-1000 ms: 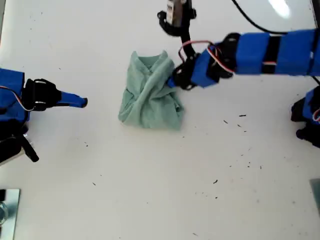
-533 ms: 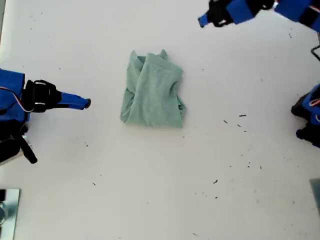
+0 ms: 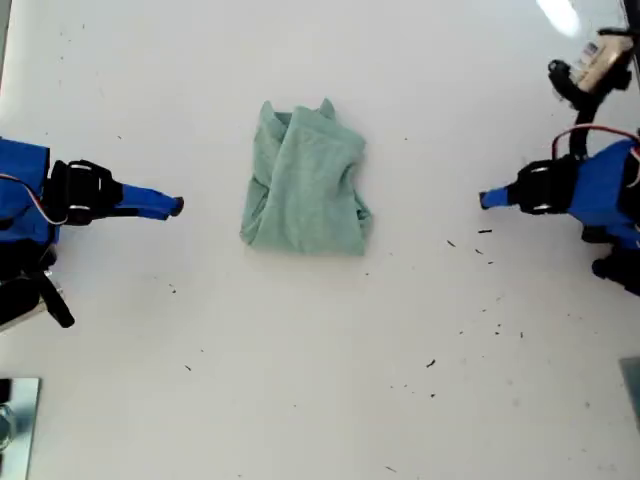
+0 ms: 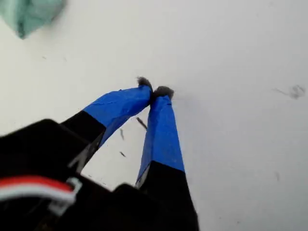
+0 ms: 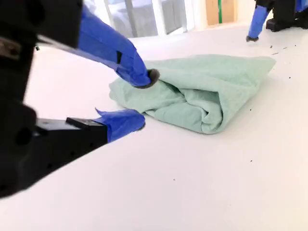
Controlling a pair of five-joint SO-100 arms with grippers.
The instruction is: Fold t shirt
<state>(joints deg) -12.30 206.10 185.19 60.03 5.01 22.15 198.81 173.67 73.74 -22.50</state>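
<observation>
The t shirt lies as a folded pale green bundle on the white table, a little left of centre in the exterior view. My second gripper rests at the exterior view's left, pointing at the cloth with a gap between them. In the second wrist view its jaws stand open and empty, with the t shirt just beyond. My first gripper sits at the exterior view's right, well away from the cloth. Its blue fingertips are shut together on nothing, and a corner of the t shirt shows far off.
Small black specks dot the table near my first gripper. A metal piece sits at the exterior view's lower left corner. A pale wired unit stands at the upper right of the exterior view.
My first gripper let go of the t shirt's right edge, swung away, and now rests at the exterior view's right. The cloth settled flatter. My second arm stayed still.
</observation>
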